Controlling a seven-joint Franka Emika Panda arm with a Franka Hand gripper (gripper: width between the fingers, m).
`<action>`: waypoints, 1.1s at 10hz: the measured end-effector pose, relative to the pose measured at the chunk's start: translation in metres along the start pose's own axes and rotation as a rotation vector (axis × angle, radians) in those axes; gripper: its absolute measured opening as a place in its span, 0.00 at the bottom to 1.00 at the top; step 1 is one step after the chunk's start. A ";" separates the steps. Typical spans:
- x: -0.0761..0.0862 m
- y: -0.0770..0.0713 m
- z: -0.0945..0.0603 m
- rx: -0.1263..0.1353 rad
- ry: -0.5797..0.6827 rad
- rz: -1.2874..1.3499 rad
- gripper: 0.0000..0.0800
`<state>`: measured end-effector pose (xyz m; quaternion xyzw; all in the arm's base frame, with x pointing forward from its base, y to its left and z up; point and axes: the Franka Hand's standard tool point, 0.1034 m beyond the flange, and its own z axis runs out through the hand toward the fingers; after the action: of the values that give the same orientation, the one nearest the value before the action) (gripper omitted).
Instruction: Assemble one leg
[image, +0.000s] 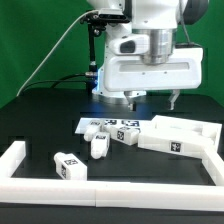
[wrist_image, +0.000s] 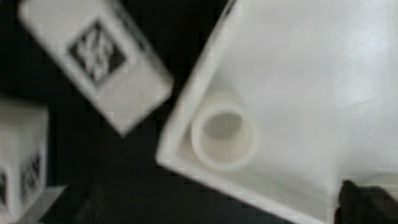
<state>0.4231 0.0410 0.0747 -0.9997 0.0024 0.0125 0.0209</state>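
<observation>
Arm: the Panda arm (image: 150, 30) comes down from the top centre of the exterior view, with its broad white hand in the upper middle of the frame.
Gripper: the gripper (image: 152, 99) hangs above the black table (image: 40, 125). Its two dark fingers stand wide apart with nothing between them, so it is open and empty.
Front leg: the front leg (image: 68, 165) lies in the lower left of the exterior view with its tag facing up. It is just inside the border rails and apart from the other pieces.
Middle leg: the middle leg (image: 100, 146) sits left of centre, below and to the left of the gripper.
Third leg: the third leg (image: 127, 135) lies near the centre, between the middle leg and the panel.
Panel: the large white panel (image: 185, 135) lies at the centre right and shows one tag on its near edge.
Marker board: the marker board (image: 88, 122) lies flat just behind the middle and third legs.
Border rails: the white border rails (image: 110, 185) run along the left, bottom and right of the frame.
Wrist view: a tagged leg (wrist_image: 107, 65) lies beside the panel's corner, with a dark gap between them. The corner has a round recess (wrist_image: 222, 137). I cannot tell which leg this is.
</observation>
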 end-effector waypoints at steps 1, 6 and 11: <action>-0.010 -0.004 0.003 -0.002 -0.015 0.104 0.81; -0.008 0.002 0.005 0.036 -0.001 0.217 0.81; -0.027 -0.007 0.028 0.022 -0.013 0.511 0.81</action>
<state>0.3951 0.0497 0.0478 -0.9662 0.2551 0.0237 0.0280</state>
